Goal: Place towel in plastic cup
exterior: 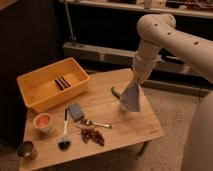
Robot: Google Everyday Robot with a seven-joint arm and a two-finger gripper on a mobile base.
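My gripper (pixel 136 78) hangs from the white arm that reaches in from the upper right. It is shut on the top of the towel (pixel 131 98), a grey-blue cloth that hangs down in a loose cone. The towel's lower end is at the plastic cup and covers most of it. Only a pale green edge of the cup (pixel 121 106) shows at the towel's lower left. A dark green sliver (pixel 115 92) sticks out to the left of the towel.
On the wooden table (pixel 145 127) a yellow bin (pixel 30 95) stands at the back left with dark items inside. In front lie a dark grey-blue block (pixel 76 111), a spoon (pixel 96 124), a dark cluster (pixel 93 135), a brush (pixel 65 134), a white bowl with orange inside (pixel 43 121) and a metal cup (pixel 26 149).
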